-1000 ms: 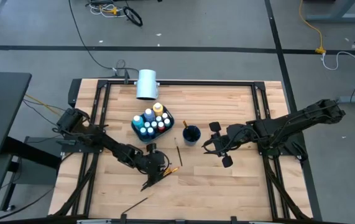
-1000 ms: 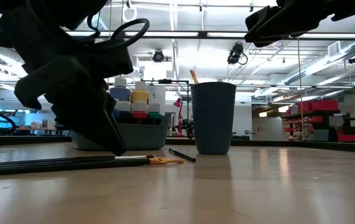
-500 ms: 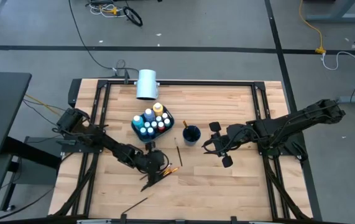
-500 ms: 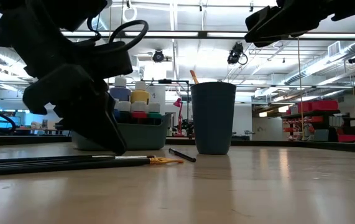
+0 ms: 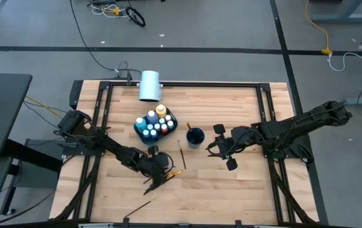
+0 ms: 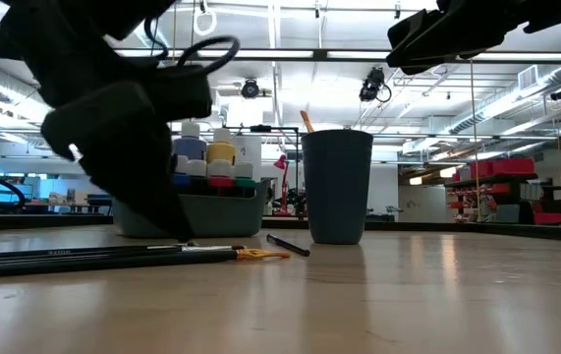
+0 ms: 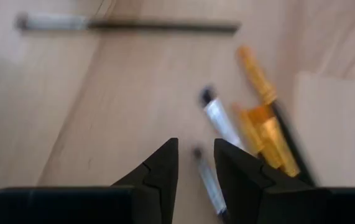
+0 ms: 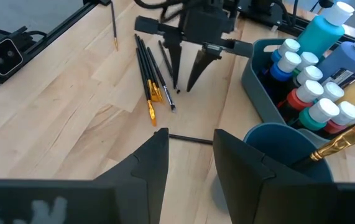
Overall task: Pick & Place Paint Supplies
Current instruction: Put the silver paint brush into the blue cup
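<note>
Wooden table [image 5: 231, 190] is carrying a bin [image 5: 137, 128] of paint bottles [image 5: 156, 121] beside a dark cup [image 5: 194, 137]. Left gripper [image 5: 161, 174] is hovering with fingers parted, empty, over loose paintbrushes [image 8: 147, 78]. Right gripper [image 5: 213, 149] is waiting near the cup, fingers parted, grasping nothing.

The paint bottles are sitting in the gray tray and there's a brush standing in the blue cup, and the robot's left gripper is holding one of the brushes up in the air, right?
Nearly. The left gripper holds nothing: the right wrist view shows its open fingers pointing down over the brushes, which lie flat on the table. The paint bottles do sit in the gray tray, and one brush does stand in the blue cup.
</note>
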Robot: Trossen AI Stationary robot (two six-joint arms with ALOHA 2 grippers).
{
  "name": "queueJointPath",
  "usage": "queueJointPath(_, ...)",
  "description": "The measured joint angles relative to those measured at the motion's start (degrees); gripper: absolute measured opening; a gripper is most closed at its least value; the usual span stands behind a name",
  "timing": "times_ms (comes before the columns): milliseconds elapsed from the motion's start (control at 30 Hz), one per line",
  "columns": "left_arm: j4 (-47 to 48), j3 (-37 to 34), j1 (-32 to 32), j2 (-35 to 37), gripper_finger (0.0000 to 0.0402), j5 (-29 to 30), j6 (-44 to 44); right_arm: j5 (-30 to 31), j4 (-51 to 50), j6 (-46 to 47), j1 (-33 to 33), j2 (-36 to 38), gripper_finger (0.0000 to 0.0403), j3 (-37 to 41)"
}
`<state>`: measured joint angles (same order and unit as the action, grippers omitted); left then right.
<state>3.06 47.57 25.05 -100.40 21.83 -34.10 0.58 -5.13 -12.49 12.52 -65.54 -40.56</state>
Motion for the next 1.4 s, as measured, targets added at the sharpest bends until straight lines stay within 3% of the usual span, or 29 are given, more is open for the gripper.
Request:
queueJointPath(567,2.8,-0.1,0.0,0.0,0.0111,-0.5,-6.3,0.0,0.0,0.0,0.0,0.0,0.0130,0.0)
queueJointPath(667,2.8,-0.1,0.0,0.0,0.0093,-1.0,-6.4,0.0,0.0,0.0,0.0,0.0,0.0130,0.0)
queueJointPath(900,2.4,-0.1,0.0,0.1,0.0010,-0.5,-8.9,0.0,0.0,0.0,0.0,0.0,0.0130,0.0)
queueJointPath(1167,2.5,-0.1,0.0,0.1,0.0005,2.8,-10.3,0.0,0.0,0.0,0.0,0.0,0.0130,0.0)
queueJointPath(1400,0.4,-0.1,0.0,0.1,0.0004,1.8,-10.0,0.0,0.0,0.0,0.0,0.0,0.0130,0.0)
